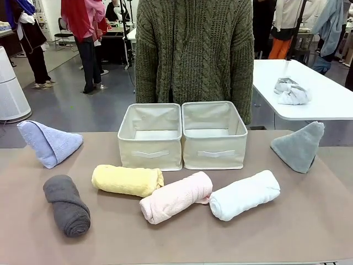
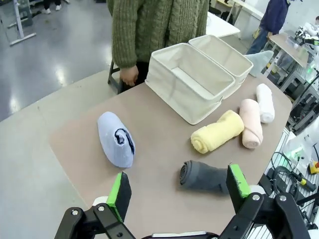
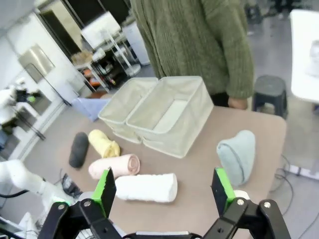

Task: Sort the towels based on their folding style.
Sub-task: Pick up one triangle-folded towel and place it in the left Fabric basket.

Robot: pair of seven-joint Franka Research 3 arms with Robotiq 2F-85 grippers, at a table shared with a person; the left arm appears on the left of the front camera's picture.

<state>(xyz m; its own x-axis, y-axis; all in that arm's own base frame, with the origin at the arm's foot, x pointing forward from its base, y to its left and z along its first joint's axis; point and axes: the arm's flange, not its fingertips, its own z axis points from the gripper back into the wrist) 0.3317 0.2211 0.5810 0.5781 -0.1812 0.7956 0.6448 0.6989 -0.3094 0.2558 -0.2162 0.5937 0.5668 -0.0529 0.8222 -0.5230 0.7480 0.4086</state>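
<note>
Across the surface [image 1: 309,226] nothing is sorted: grey roll [image 1: 67,205], yellow roll [image 1: 127,180], pink roll [image 1: 175,197], white roll [image 1: 244,194] lower middle, blue cone [image 1: 49,142] left, greenish cone [image 1: 299,146] right, bins [image 1: 150,157] empty, so we judge our wide-open, empty jaws need a first pick.

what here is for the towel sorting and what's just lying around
For the job: dark grey rolled terry towel, yellow terry roll, pink terry roll, white terry roll, light blue cone-folded towel, grey-green cone-folded towel; likely the two cream fabric bins.
Lying about: crumpled white-and-grey cloth bundle on the far white table.
</note>
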